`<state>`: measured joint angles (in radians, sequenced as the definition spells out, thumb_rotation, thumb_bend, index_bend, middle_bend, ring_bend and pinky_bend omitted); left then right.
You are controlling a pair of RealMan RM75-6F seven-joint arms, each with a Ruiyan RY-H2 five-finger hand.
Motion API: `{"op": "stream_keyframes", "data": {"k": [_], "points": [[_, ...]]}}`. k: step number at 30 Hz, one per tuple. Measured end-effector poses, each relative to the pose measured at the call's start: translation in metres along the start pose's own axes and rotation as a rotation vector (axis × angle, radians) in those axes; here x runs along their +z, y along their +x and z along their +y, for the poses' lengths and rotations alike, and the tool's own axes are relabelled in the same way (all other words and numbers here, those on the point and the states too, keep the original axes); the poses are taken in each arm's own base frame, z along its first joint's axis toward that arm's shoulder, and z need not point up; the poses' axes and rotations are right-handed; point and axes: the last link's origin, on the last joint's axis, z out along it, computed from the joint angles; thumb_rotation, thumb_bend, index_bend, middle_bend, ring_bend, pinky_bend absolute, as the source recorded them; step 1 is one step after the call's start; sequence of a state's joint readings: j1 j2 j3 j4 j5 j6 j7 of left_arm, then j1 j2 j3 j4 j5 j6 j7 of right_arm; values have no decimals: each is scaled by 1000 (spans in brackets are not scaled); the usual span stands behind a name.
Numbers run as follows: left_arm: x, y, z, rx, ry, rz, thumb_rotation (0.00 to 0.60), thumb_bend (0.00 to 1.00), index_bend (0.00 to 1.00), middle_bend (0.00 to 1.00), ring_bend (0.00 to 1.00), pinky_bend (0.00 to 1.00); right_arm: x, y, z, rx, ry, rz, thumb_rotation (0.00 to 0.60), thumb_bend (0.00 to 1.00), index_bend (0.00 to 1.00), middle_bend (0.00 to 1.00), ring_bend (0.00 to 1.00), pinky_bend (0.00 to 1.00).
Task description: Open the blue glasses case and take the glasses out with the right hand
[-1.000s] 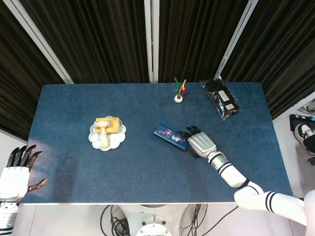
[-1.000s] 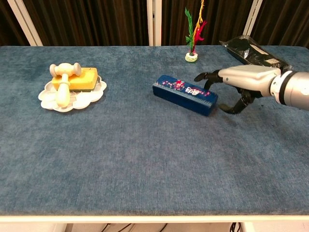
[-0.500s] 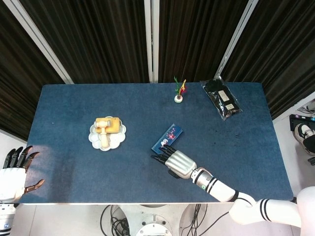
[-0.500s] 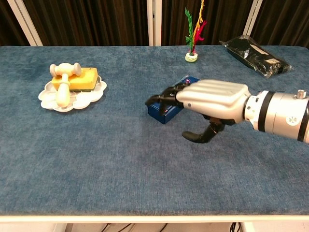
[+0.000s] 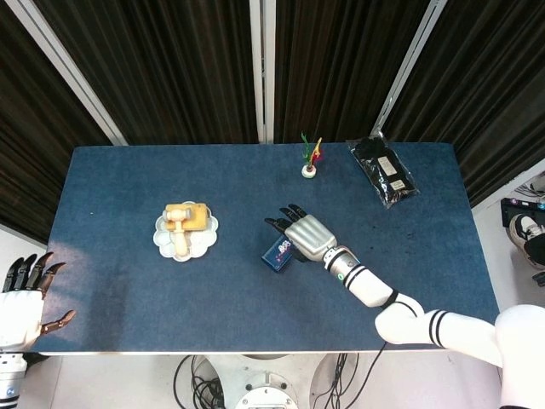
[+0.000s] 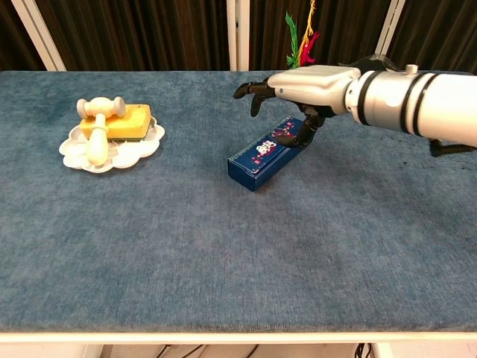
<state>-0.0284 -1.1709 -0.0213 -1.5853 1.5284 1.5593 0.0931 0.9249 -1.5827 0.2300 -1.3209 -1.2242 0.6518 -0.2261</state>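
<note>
Both hands spread: right hand (image 6: 313, 86) above closed blue glasses case (image 6: 267, 153), left hand (image 5: 21, 294) off table edge (image 5: 255, 351).

The table top (image 6: 223, 253) is covered in matt blue cloth with a short, slightly mottled nap. At centre frame, the long blue glasses case (image 6: 267, 153) looks smooth and hard, with a printed pattern on its lid. The right hand (image 6: 309, 82) above it has a smooth, satin silver-grey shell and dark fingers (image 6: 250, 88). At upper right in the head view, a glossy black plastic packet (image 5: 384, 171) catches light. The scalloped white plate (image 6: 74, 153) at left looks glazed and smooth.
</note>
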Motion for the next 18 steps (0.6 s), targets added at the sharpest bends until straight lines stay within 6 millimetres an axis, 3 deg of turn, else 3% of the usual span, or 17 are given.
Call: {"op": "stream_keyframes", "data": {"k": [8, 12, 18], "points": [[-1, 0, 0, 5, 7, -6, 600, 36, 214, 65, 0, 0, 31, -3, 7, 38, -60, -64, 600, 382, 0, 272, 0, 0], [-2, 1, -1, 5, 11, -2, 600, 37, 215, 65, 0, 0, 29, -5, 17, 46, -89, -92, 600, 380, 0, 303, 0, 0], [0, 0, -1, 5, 4, -1, 600, 37, 214, 65, 0, 0, 12, -1, 26, 57, -98, -116, 600, 387, 0, 313, 0, 0]]}}
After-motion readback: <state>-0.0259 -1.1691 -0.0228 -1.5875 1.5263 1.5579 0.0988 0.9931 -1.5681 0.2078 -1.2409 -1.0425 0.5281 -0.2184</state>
